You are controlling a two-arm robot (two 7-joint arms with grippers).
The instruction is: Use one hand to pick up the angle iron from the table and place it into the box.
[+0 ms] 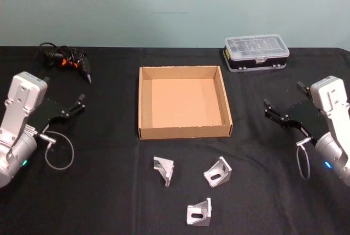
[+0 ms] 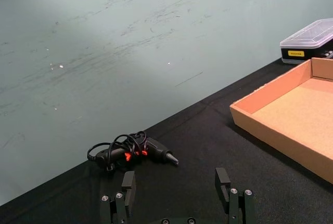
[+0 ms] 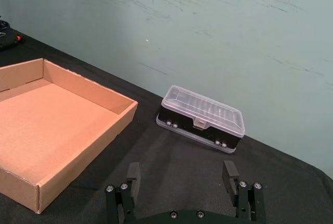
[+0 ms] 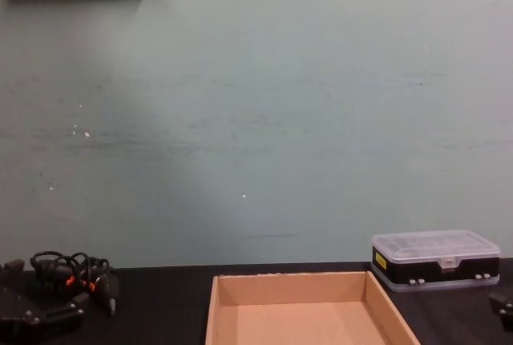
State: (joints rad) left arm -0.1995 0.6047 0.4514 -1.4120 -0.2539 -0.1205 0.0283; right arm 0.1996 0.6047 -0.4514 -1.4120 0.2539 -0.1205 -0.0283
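Three silver angle irons lie on the black table [image 1: 109, 191] in front of the box: one at the left [image 1: 164, 169], one at the right [image 1: 218, 172], one nearest me [image 1: 199, 212]. The tan cardboard box [image 1: 184, 131] sits empty at the table's middle, also seen in the left wrist view [image 2: 270, 133], right wrist view [image 3: 83, 146] and chest view [image 4: 218, 297]. My left gripper [image 1: 80, 103] hovers open far left of the box, fingers [image 2: 128, 182] spread. My right gripper [image 1: 269, 109] hovers open to the box's right, fingers [image 3: 229, 172] spread. Neither holds anything.
A black plastic case with a clear lid [image 1: 256, 52] stands at the back right, also in the right wrist view [image 3: 203, 117]. A bundle of black cables with orange marks [image 1: 65, 60] lies at the back left. A green wall rises behind the table.
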